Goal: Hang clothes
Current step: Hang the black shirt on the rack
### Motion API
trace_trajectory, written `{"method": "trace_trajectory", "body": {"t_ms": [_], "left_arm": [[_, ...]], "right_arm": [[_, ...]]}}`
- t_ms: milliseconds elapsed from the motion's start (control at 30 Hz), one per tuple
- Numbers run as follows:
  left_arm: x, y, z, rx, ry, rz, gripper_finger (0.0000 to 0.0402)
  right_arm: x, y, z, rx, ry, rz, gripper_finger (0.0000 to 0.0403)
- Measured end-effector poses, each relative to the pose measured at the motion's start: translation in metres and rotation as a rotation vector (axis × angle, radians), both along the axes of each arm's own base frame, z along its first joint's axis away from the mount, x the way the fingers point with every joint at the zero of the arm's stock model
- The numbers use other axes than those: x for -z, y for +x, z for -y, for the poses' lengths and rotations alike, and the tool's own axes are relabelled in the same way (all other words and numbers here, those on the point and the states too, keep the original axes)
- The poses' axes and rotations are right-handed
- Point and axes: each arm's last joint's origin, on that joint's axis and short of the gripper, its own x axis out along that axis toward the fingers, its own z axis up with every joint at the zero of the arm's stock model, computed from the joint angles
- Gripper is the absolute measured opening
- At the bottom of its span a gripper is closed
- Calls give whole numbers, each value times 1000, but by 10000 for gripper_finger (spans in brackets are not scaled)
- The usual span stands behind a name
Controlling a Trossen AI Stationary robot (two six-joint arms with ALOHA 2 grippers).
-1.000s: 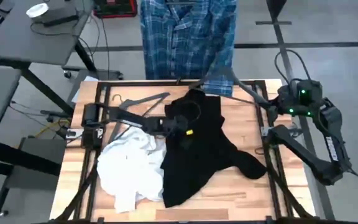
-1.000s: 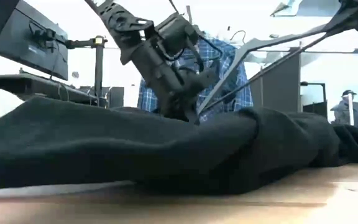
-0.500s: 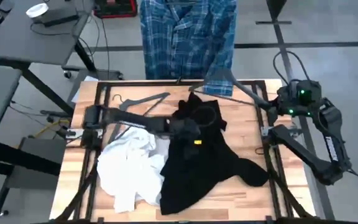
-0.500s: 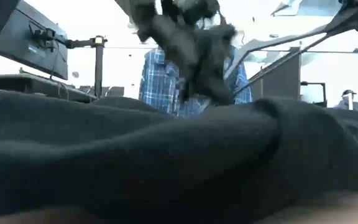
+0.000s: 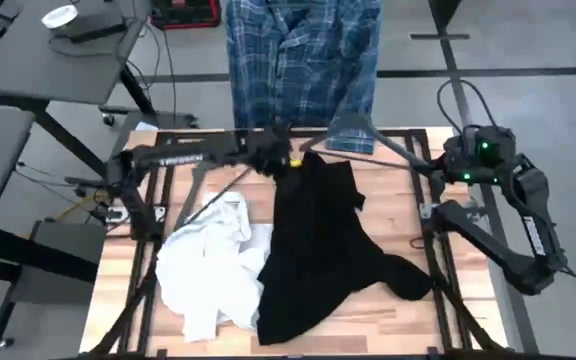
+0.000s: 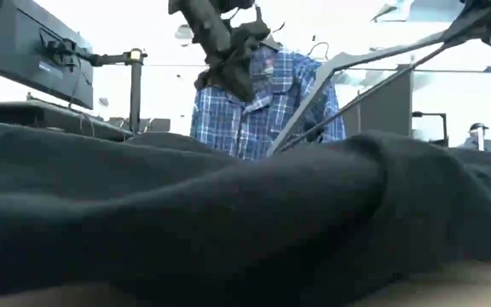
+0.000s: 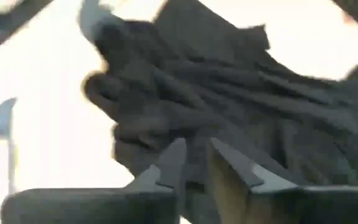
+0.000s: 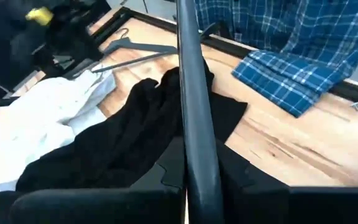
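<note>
Lying in a loose heap on the near-left part of the wooden table [image 5: 388,215], the white top [image 5: 206,270] spreads beside the black top [image 5: 313,240], the two touching along their shared edge. A dark thin hanger rests on the wood just beyond the white top, toward the far-left corner. The left arm reaches in from the left side along the far edge, and the left gripper [image 5: 280,160] sits over the far end of the black top, its fingers [image 7: 173,163] drawn close together and holding nothing. In the low view this gripper [image 6: 244,81] is raised above the dark cloth that fills the foreground. The black top runs from below the gripper down the middle of the table to its near edge, one sleeve trailing off to the right. Beyond the far edge hangs the blue-and-white plaid shirt [image 5: 303,60], upright and facing the table, with its lower hem [image 8: 291,78] draped onto the far-right part of the tabletop. A grey hanger [image 5: 363,130] pokes toward the hem from the right. It is clamped between the fingers of the right gripper [image 8: 194,171], whose arm stands at the right side of the table. A person [image 6: 477,136] shows far off at the right of the room.
</note>
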Motion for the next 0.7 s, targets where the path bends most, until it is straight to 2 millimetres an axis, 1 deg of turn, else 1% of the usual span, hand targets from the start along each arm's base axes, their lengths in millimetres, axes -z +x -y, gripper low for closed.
{"method": "trace_trajectory", "body": {"t_ms": [33,67,133,200,267,333,400,433,533,633,700], "left_arm": [[3,0,-8,15,11,-5,122],[11,0,-16,24,19,-34,139],[32,5,-29,71,-5,-84,168],[50,8,-40,151,-57,-95,190],[68,14,-47,227,-89,-95,204],[89,18,-52,266,-101,-137,210],[105,19,-57,281,-110,-174,211],[110,19,-59,283,-114,-185,211],[117,21,-65,311,-84,-183,211],[124,24,-65,353,-55,-183,211],[125,29,-63,381,-26,-162,211]], "right_arm": [[0,0,1,2,1,3,29],[-1,0,1,7,5,8,29],[-1,0,1,17,11,15,29],[-2,1,2,25,8,22,29],[-2,1,2,30,7,22,29],[-2,0,2,37,6,18,29],[-1,0,2,48,17,23,29],[-2,0,2,56,26,29,29],[-2,0,3,80,27,32,29],[-2,0,3,92,26,30,29],[-2,0,3,92,28,30,29]]}}
